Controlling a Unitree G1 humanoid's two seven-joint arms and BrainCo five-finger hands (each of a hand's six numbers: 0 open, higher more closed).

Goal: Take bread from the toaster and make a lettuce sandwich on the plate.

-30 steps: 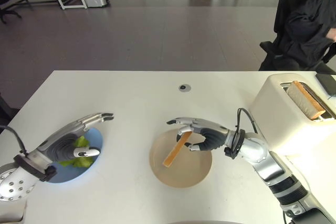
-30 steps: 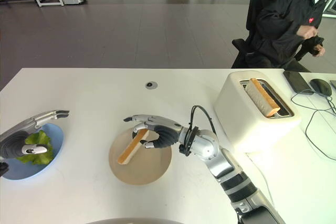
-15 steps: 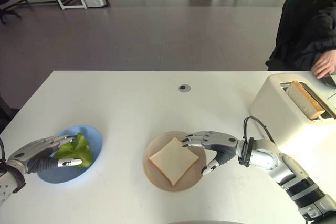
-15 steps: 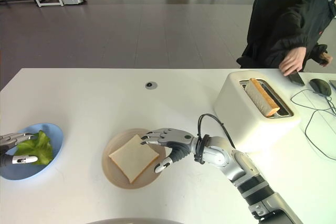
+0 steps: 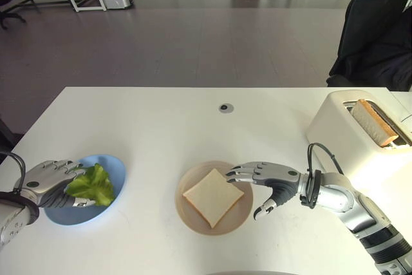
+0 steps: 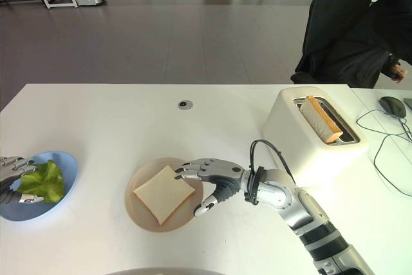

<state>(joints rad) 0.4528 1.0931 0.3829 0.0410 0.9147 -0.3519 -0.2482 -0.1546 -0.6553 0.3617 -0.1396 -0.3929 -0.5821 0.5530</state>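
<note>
A white bread slice (image 5: 212,196) lies flat on the tan plate (image 5: 241,214) in front of me. My right hand (image 5: 265,181) hovers at the plate's right rim, open, fingers spread, holding nothing. At the far right stands the white toaster (image 5: 351,146) with a second slice (image 5: 372,122) upright in its slot. At the left, a green lettuce leaf (image 5: 92,185) lies in the blue bowl (image 5: 116,172). My left hand (image 5: 46,181) sits at the bowl's left side, fingers open at the leaf's left edge and thumb under it.
A small round grommet (image 5: 226,107) is set in the white table behind the plate. A cable (image 6: 386,159) and a mouse (image 6: 391,106) lie to the right of the toaster. Bare tabletop lies between bowl and plate.
The right hand laid the tilted slice flat on the plate, let go and drew back to the right. The left hand pulled back left, dropped and reached the lettuce, still open.
</note>
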